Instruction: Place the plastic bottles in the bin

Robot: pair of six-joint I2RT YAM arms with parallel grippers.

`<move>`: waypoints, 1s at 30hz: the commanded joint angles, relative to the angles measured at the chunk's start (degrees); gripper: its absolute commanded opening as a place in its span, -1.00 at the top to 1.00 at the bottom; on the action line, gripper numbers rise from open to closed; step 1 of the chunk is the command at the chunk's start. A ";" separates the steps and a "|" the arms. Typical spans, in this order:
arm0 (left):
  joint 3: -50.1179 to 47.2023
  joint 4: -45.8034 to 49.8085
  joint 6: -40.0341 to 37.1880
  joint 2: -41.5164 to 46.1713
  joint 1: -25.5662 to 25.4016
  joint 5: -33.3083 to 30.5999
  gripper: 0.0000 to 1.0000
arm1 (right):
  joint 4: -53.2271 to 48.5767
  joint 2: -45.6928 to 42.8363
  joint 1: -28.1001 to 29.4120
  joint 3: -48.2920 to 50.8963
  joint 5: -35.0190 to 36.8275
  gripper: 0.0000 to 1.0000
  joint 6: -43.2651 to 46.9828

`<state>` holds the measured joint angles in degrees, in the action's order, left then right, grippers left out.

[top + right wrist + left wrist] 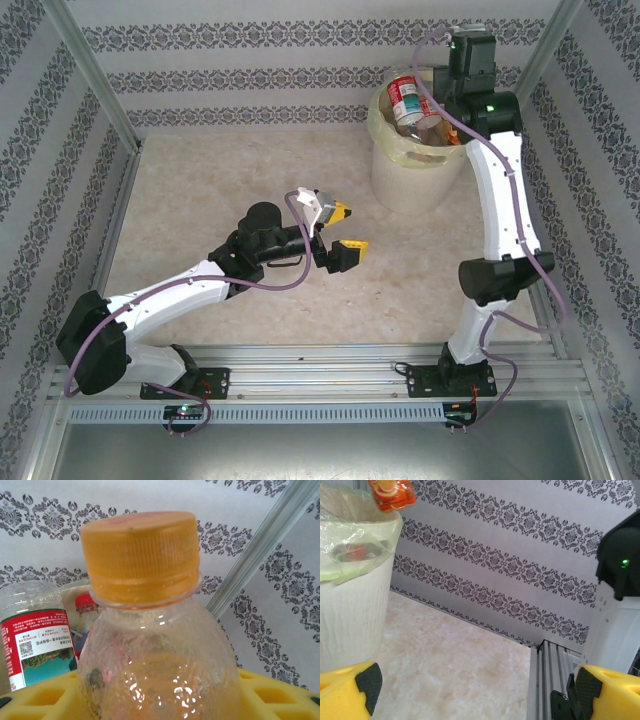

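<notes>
the orange-capped bottle (155,650), clear-bodied, stands upright in the middle of the right wrist view. the yellow fingers (40,697) of the right gripper (160,702) sit against its lower body on both sides, clamped on it. behind it, at the left of that frame, lie a red-labelled bottle (35,640) and a smaller red-capped bottle (86,604).

in the top view the bin (400,185) stands in the upper right of the frame, its pale yellow-green liner (385,135) folded over the rim. the red-labelled bottle (404,100) lies inside it among other bottles. the right arm (495,200) reaches up the right side of the frame, its wrist over the bin's mouth.

the left gripper (345,231) hangs over the pale table (200,180) near the middle of the frame, lower left of the bin and apart from it. its yellow fingers (342,212) are spread wide with nothing between them. in the left wrist view the bin (350,615) fills the left edge, with a red-and-orange bottle label (392,492) just above its rim.
</notes>
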<state>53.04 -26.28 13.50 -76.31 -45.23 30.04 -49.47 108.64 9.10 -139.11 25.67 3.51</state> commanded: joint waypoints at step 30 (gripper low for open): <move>0.60 -0.32 -0.96 0.92 0.67 2.08 -1.00 | -8.87 10.16 -0.41 -12.34 1.16 -0.76 0.97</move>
<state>53.04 -26.22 13.47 -76.36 -45.23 31.09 -57.04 119.20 9.10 -149.62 27.57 5.98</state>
